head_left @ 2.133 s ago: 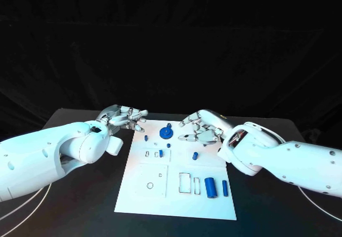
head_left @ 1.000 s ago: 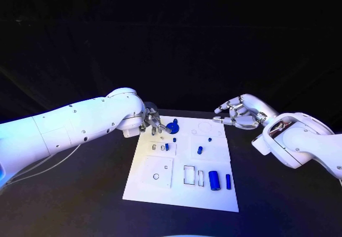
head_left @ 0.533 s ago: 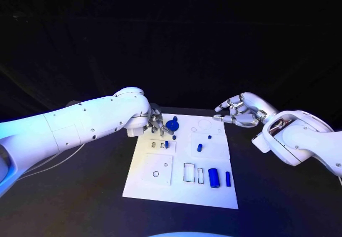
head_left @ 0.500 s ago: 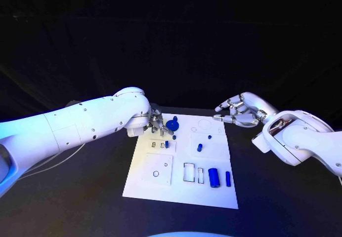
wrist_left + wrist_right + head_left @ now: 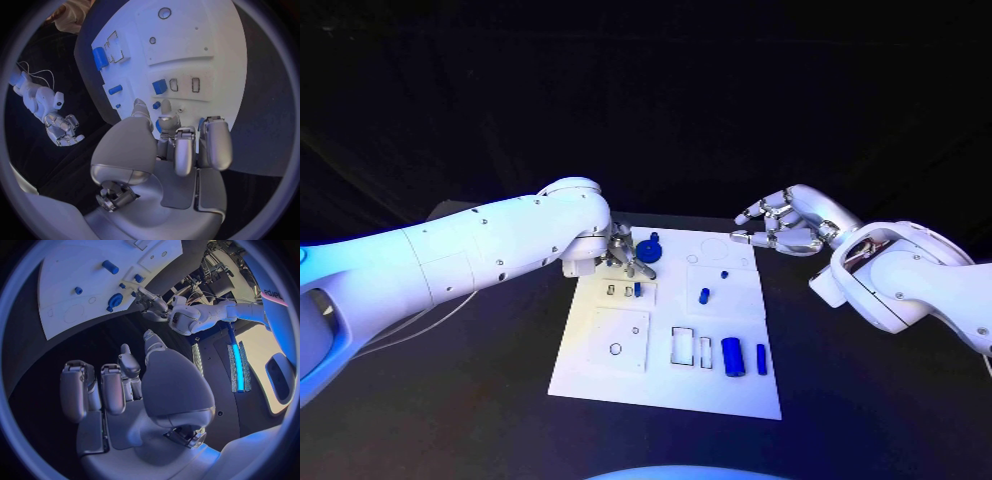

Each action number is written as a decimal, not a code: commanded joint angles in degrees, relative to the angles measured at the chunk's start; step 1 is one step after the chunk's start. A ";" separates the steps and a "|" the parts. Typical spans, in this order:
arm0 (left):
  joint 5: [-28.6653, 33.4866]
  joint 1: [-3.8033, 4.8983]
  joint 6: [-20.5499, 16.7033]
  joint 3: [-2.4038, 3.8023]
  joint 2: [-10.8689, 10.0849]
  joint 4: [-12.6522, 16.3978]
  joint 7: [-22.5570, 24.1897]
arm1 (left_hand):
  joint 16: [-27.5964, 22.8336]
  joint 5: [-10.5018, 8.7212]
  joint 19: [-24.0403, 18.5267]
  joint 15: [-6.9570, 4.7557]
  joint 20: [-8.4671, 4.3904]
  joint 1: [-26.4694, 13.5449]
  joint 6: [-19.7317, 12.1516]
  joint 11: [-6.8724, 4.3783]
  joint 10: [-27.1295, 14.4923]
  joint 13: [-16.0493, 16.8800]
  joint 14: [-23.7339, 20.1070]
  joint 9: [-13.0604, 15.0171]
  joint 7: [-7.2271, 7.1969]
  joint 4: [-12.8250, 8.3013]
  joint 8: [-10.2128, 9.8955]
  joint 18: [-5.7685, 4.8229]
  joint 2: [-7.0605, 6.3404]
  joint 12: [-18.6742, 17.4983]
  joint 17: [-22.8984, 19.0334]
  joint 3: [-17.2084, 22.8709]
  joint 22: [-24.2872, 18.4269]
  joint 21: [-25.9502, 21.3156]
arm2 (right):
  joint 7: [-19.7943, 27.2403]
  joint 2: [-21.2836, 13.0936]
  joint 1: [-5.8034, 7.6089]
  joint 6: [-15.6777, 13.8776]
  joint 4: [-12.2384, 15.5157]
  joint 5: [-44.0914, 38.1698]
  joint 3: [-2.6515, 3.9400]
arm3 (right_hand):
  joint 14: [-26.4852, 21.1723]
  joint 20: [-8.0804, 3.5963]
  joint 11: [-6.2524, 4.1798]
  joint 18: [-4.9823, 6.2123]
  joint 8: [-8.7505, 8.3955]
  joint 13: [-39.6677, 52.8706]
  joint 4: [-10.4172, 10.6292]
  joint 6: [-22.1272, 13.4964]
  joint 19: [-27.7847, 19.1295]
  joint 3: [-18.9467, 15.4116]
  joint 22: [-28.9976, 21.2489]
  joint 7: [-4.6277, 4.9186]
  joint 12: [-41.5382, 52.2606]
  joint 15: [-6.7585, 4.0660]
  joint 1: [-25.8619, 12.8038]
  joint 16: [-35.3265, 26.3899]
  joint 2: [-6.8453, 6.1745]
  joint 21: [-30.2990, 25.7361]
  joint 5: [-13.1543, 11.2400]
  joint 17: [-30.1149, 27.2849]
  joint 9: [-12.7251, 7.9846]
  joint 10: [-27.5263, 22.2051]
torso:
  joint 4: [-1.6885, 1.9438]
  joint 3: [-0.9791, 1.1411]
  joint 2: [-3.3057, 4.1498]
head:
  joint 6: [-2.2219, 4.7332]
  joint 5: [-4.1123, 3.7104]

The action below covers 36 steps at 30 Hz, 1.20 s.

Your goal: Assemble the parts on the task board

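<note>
Black cloth hangs behind a black worktop, on which a flat white rectangular task board lies between two white arms. Over the board's far left corner the left hand hangs with its fingers curled down above and beside a round blue gear-like part, which lies on the board. Well apart from the parts, off the board's far right corner, the right hand hovers with its fingers bent inward, thumb and a fingertip nearly meeting, and nothing visible between them.

Near the board's near right corner a fat blue cylinder lies beside a thinner blue rod. Mid-board, a short blue peg rests just past them, a small blue block stands beside two empty slots on the left, and a tiny blue stud sits farther back.

Slipping looks the main risk: if the left hand takes an uncertain hold, the round part could tilt and jam on its seat or roll off the edge. A downward press near the corner might also shift the unfastened-looking board.
</note>
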 commanded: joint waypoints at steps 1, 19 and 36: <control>-0.30 -0.16 1.90 -0.02 0.33 -0.32 -0.49 | 0.18 -0.03 0.37 -0.43 0.15 -0.71 -0.05 0.11 0.49 0.05 5.93 0.07 -0.26 0.05 0.24 -0.71 -0.05 0.29 15.07 -0.24 0.09 0.37 | -0.12 0.05 -0.11 0.80 -0.03 -0.76 0.00 | 3.05 -0.51 -0.11 0.48 0.22 -0.03 0.00 -0.27 0.02 -0.19 8.09 -0.15 0.19 -0.24 0.11 -0.27 0.42 -0.20 0.16 2.61 0.08 0.20 | 0.04 0.04 0.01 | -0.25 -0.02; 0.65 -0.91 2.96 -0.20 1.08 -1.81 -0.64 | 0.18 -0.02 0.39 -0.51 0.07 -0.30 -0.10 0.03 0.49 0.22 5.93 0.33 -0.34 -0.21 0.41 -0.76 0.36 0.56 15.07 -0.10 0.44 0.63 | -0.17 0.10 -0.21 0.76 -0.14 -0.77 0.00 | 3.04 -0.54 -0.11 0.52 0.36 -0.11 0.25 -0.37 -0.07 -0.51 7.97 -0.15 0.14 -0.25 -0.04 -0.37 0.61 -0.41 0.51 2.51 0.21 0.19 | 0.02 0.10 0.04 | -0.59 0.24; 1.83 -1.20 3.88 -0.20 1.26 -1.73 -0.22 | 0.18 -0.01 0.32 -0.52 0.04 1.81 -0.38 0.02 -0.06 -0.04 5.93 0.78 -0.33 -0.81 0.59 -0.82 0.82 0.39 15.07 0.53 0.92 0.97 | -0.23 0.32 -0.36 0.69 -0.33 -0.77 0.00 | 3.06 -0.54 -0.11 0.49 0.38 -0.16 0.31 -0.40 0.01 -0.56 8.07 -0.15 0.10 -0.25 -0.07 -0.32 0.67 -0.29 0.61 2.60 0.23 0.16 | 0.00 0.12 0.07 | -0.70 0.39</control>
